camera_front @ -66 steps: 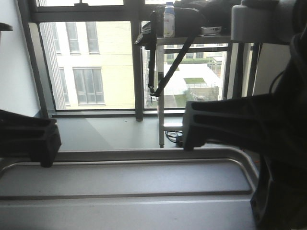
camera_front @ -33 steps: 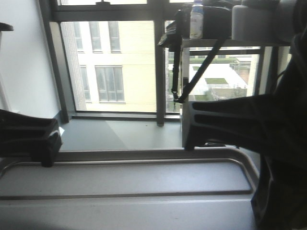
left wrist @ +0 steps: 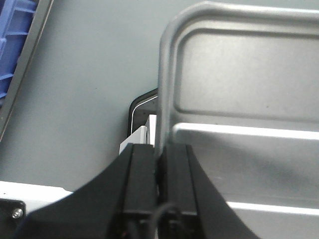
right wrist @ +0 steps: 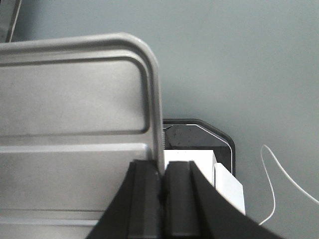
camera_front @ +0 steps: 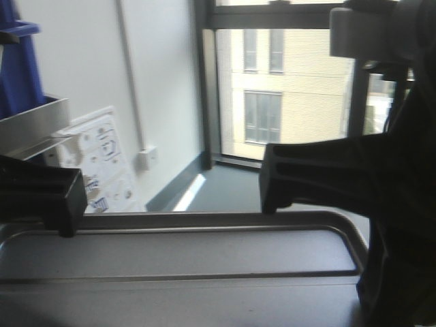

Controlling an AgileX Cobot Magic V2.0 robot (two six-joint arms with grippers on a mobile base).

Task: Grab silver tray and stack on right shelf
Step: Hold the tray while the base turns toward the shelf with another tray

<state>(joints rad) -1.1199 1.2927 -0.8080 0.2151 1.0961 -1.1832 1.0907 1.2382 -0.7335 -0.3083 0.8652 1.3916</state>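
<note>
The silver tray [camera_front: 177, 252] is held level across the front view, its ridges running left to right. My left gripper [camera_front: 65, 204] is shut on the tray's left rim. My right gripper [camera_front: 272, 184] is shut on the right rim. The left wrist view shows the left gripper [left wrist: 159, 154] pinching the rim of the tray [left wrist: 239, 74]. The right wrist view shows the right gripper [right wrist: 162, 172] doing the same on the tray [right wrist: 75, 99]. A brushed-steel bar [camera_front: 34, 122] and a blue bin [camera_front: 17, 68] of the right shelf show at the far left. The bin also shows in the left wrist view [left wrist: 15, 40].
A white wall with a leaning printed board [camera_front: 102, 163] and a wall socket [camera_front: 146, 158] stands ahead. A tall window [camera_front: 293, 88] is at the right. Below the tray are grey floor, the robot base [right wrist: 199, 137] and a white cable [right wrist: 284, 174].
The whole view has swung left: the window slid to the right, the table with the bag left the frame, and the wall, steel bar and blue bin came in. Both grippers still hold the tray.
</note>
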